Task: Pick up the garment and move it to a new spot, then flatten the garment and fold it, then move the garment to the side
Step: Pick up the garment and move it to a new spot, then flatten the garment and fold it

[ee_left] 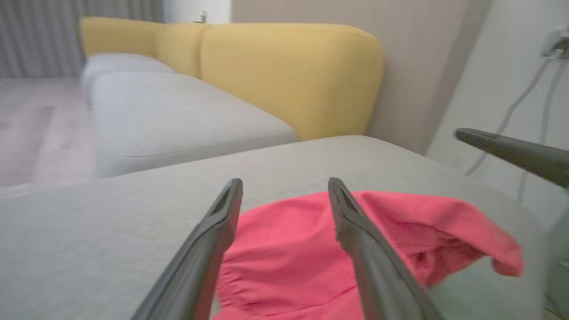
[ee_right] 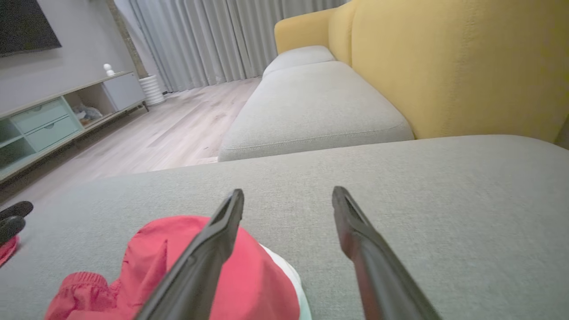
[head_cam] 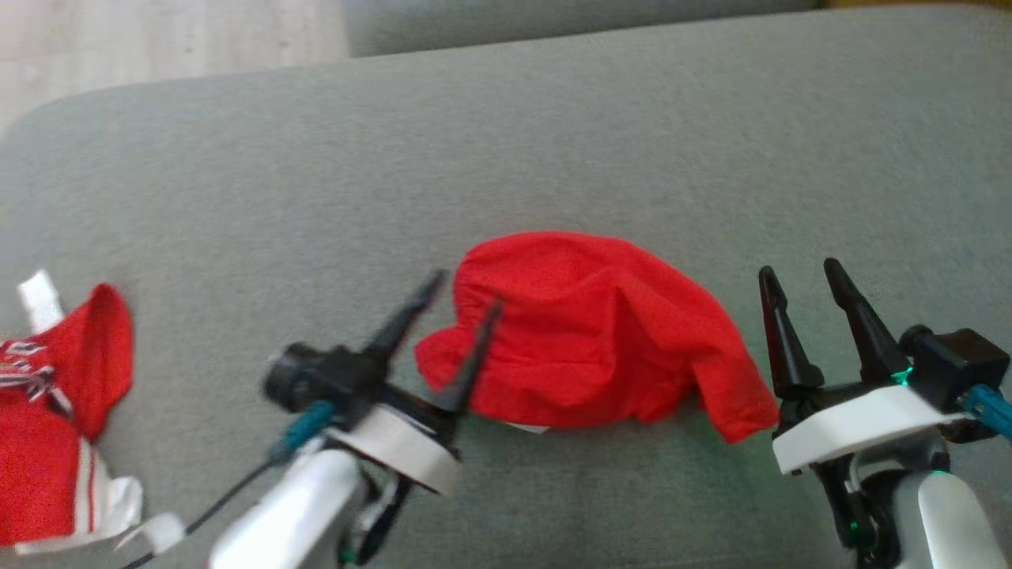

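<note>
**Two open grippers, garment (head_cam: 593, 340) loose on cushion (head_cam: 506, 142)**

Far left: second red piece (head_cam: 55, 411) with white trim, at the cushion edge. Next, left gripper (head_cam: 466, 291): fingers apart, over the garment's left edge. The garment lies bunched mid-cushion, unheld. Then right gripper (head_cam: 798, 269): fingers apart, just beside its right corner. Risk: pinching only one bunched layer would drag creases along and spoil flattening.

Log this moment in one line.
red garment: crumpled on cushion | left gripper: jaws open at its left edge | right gripper: jaws open, empty
</note>
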